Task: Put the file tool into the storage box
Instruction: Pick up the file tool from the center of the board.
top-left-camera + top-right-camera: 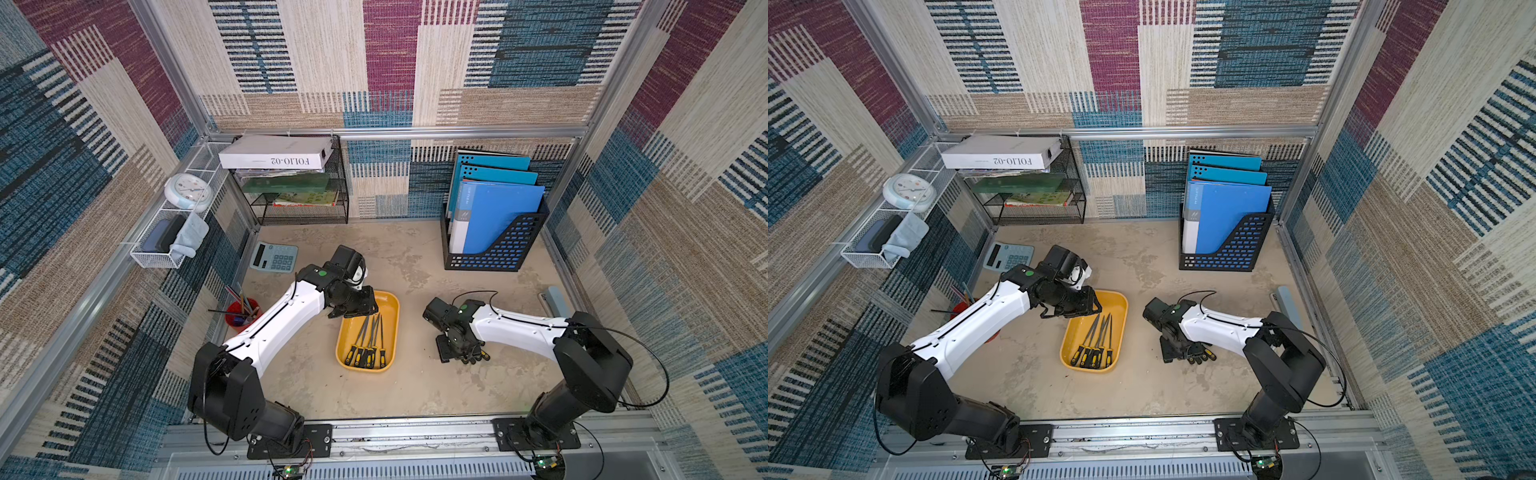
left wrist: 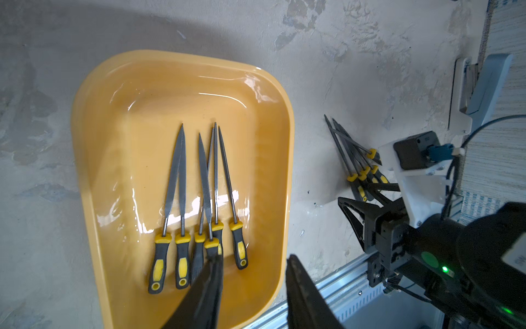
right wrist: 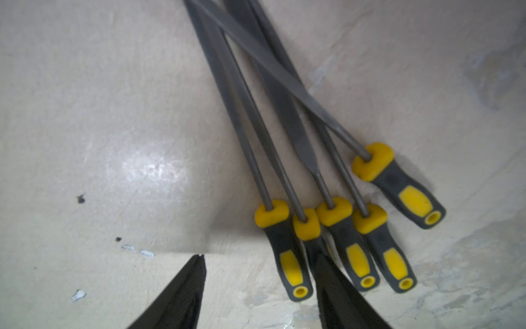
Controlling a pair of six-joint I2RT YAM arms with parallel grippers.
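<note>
Both top views cover the whole bench (image 1: pixel 415 390): storage box (image 1: pixel 392 305) sits mid-bench between the two arms, long axis running away from the base rail. Left tool (image 1: pixel 355 313) hangs over its far end; right tool (image 1: pixel 463 355) is low at the bench, well apart on the box's right. Only these views show the mesh rack (image 1: pixel 303 199), folder holder (image 1: pixel 494 249) and calculator (image 1: pixel 274 257) at the far side; file count is hard to read here. Left wrist view gives it: six files in the box (image 2: pixel 182 182), black-and-yellow handles toward the rail end, grey blades roughly parallel, one lying crossed on top of others. Same view: left tool (image 2: pixel 253 257) fingers spread, nothing between them; one fingertip (image 2: pixel 213 270) overlaps a handle, contact cannot be told. It also catches the loose files (image 2: pixel 363 176) on the bench beside the right arm. Right wrist view shows just those loose files (image 3: pixel 327 216) up close: five, handles bunched, one blade crossing the rest. Right tool (image 3: pixel 260 257) fingers stand wide apart, not clamped; one handle lies in the gap, the next passes behind a finger. The storage box (image 2: pixel 176 105) is shallow, glossy yellow-orange plastic, oblong, rounded corners, rolled rim, smooth plain inside with glare streaks, flat on the bench.
</note>
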